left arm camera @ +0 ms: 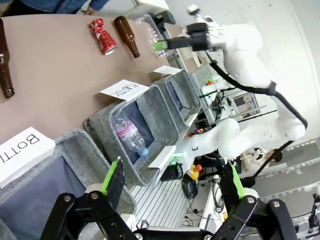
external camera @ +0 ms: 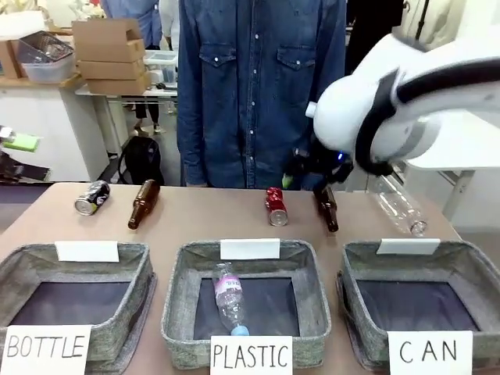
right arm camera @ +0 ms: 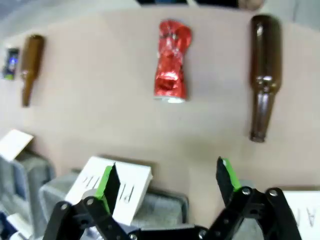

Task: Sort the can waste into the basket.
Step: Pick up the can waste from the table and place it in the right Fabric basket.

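Left gripper (left arm camera: 172, 182): jaws spread wide, nothing between them; near the BOTTLE basket (external camera: 23, 262).
Dark can (external camera: 92, 197): on its side at the far left of the table (external camera: 203, 226), silver end toward the robot, outside every basket.
Left bottle (external camera: 143, 204): brown glass, lying just right of the dark can, neck toward the robot.
BOTTLE basket: leftmost of three in the near row, with nothing in it.
PLASTIC basket (external camera: 178, 297): in the middle, with one plastic bottle (external camera: 228, 295) lying inside.
Red can (external camera: 275, 205): crumpled, on its side on the table beyond the PLASTIC basket, touched by nothing.
Right gripper (right arm camera: 166, 179): jaws apart and empty; hangs over the table above the PLASTIC basket's far rim, with the red can ahead, well clear of the fingers (right arm camera: 107, 182).
Right bottle (external camera: 327, 208): brown glass, lying just right of the red can, apart from it.
Clear bottle (external camera: 398, 206): on its side farther right, cap toward the robot.
CAN basket (external camera: 469, 254): rightmost, with nothing in it, behind the white CAN sign (external camera: 430, 351).
Person (external camera: 258, 94): stands at the far side in a denim shirt.
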You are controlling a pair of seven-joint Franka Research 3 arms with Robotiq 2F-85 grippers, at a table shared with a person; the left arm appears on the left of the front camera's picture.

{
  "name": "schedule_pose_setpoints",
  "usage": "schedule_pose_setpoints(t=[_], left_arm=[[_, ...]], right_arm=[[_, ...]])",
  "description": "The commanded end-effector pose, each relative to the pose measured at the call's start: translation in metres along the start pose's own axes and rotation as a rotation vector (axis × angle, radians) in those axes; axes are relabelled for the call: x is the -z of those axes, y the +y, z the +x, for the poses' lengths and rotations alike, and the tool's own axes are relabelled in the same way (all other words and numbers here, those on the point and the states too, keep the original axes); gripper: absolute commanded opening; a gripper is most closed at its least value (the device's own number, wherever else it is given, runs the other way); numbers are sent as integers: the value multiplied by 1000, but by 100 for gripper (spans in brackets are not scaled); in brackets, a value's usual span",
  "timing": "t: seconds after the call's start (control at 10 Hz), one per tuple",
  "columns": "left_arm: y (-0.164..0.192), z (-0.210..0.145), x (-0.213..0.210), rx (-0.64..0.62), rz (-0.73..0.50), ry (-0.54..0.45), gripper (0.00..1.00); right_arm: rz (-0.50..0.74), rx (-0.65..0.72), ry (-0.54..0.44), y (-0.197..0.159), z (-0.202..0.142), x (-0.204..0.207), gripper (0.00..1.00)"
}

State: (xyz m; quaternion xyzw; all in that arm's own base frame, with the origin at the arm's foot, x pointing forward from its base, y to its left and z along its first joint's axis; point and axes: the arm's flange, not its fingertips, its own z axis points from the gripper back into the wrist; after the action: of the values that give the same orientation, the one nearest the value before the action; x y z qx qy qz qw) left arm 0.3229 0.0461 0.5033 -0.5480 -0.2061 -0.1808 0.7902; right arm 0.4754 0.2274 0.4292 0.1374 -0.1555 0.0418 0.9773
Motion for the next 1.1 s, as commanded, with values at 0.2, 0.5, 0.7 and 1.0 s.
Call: schedule_pose_setpoints(t=[0.2,0.5,0.7,1.0], left_arm=[[-1,1,0,24,-20,-14,100],[-1,1,0,24,-20,-14,100],[-1,1,0,24,-20,-14,100],[-1,1,0,24,-20,-14,100]], right_arm=[[-114,-16,53,22,82,95,100],[-156,-26,104,22,102,152,100],[-159,-24,135,26,106,167,100],[-176,-27,166,26,108,168,100]])
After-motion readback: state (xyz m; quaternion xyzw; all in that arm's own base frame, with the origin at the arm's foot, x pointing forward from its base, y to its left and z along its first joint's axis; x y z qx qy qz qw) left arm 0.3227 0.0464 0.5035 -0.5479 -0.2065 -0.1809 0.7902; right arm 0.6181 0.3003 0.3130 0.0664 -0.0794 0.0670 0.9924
